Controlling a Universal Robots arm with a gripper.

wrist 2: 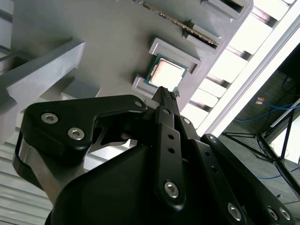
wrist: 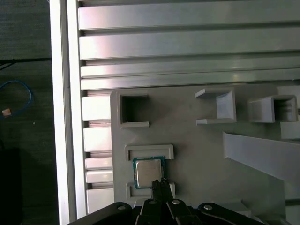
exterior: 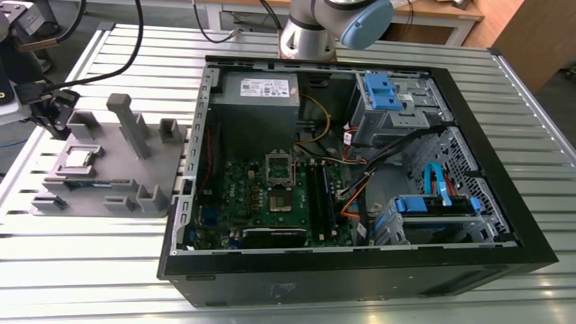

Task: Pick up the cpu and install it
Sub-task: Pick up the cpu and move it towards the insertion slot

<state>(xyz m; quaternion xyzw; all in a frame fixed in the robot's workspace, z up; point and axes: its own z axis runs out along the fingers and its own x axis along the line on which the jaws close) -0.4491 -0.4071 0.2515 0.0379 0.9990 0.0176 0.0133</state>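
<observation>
While our claw (wrist: 159, 184) hangs pinched narrow and empty above the cpu (wrist: 148, 172) | we log cpu flat in its recess by the tray (wrist: 197, 154) edge | risk, we judge: lowered unopened, tips would strike its top and scratch or tilt it.

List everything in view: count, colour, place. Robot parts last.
small square silver-topped cpu: one, silver, in a tray pocket.
moulded plastic tray: one, grey, exterior view's left.
long thin memory stick: one, green, tray slot near the cpu.
open computer case: one, black, beside the tray.
motherboard: one, green, inside the case.
drive brackets: two, blue, inside the case.
slatted metal table: one, silver, under everything.
robot arm: one, silver and blue, beyond the case.
gripper: one, black, shut, empty, near the cpu.
</observation>
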